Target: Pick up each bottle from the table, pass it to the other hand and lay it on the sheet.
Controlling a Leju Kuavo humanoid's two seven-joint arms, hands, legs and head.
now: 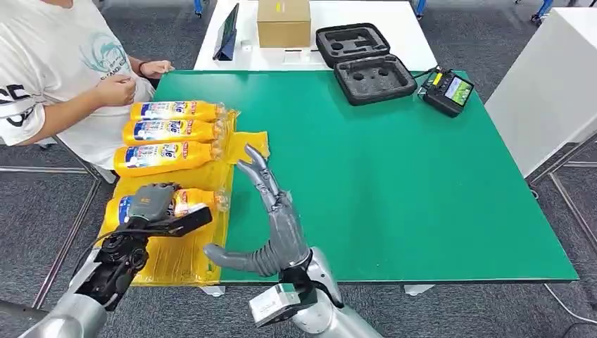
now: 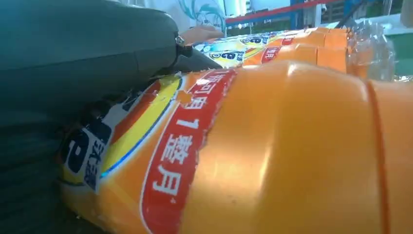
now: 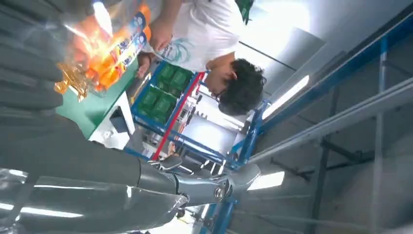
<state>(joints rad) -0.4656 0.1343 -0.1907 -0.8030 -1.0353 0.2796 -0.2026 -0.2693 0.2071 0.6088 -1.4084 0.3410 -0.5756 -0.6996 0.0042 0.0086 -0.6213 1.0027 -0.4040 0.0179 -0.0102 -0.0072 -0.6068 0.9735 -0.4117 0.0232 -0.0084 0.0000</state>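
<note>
On green table (image 1: 394, 176): yellow sheet (image 1: 179, 257), four bottles (image 1: 169, 130); grey carpet.

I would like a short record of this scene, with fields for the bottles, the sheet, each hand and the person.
bottles: four orange bottles lying on the sheet; the nearest bottle is under the left hand
sheet: yellow sheet, on the left side of the green table
left hand: left hand grips the nearest bottle from above
right hand: right hand open, fingers extended, holding nothing
person: person seated at the table's far left corner
</note>
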